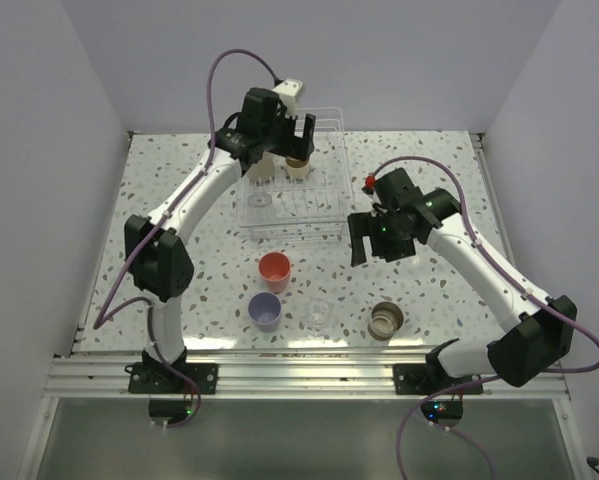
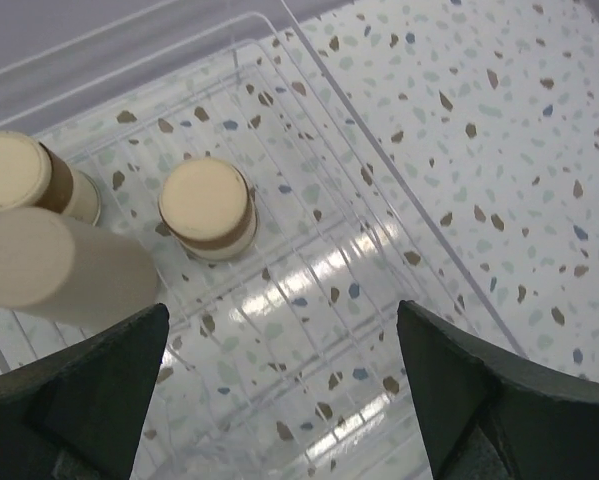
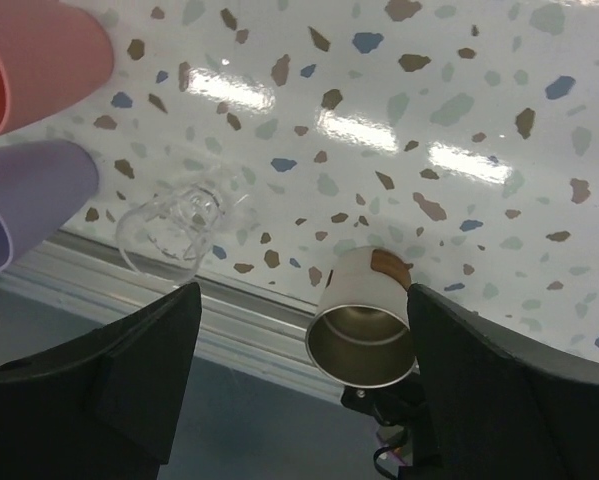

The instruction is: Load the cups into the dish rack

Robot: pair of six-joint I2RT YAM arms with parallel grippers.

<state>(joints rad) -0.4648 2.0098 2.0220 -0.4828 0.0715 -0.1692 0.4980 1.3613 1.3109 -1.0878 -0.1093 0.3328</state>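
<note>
The clear dish rack [image 1: 319, 205] stands at the back centre. My left gripper [image 1: 279, 145] hovers open above it with nothing between its fingers. The left wrist view looks down into the dish rack [image 2: 379, 190], where two short tan cups [image 2: 207, 208] [image 2: 11, 176] and a larger beige cup [image 2: 64, 265] sit upside down. On the table in front stand a coral-red cup [image 1: 274, 268], a lavender cup [image 1: 266, 311], a clear glass cup [image 1: 320, 314] and a tan brown-rimmed cup [image 1: 386, 320]. My right gripper [image 1: 372, 248] hangs open above the table, behind the tan cup [image 3: 364, 315] and apart from it.
Another clear glass [image 1: 262, 200] sits in the rack's front left part. The table's front metal rail [image 3: 239, 320] runs just beyond the cups. White walls close the table in on the left, right and back.
</note>
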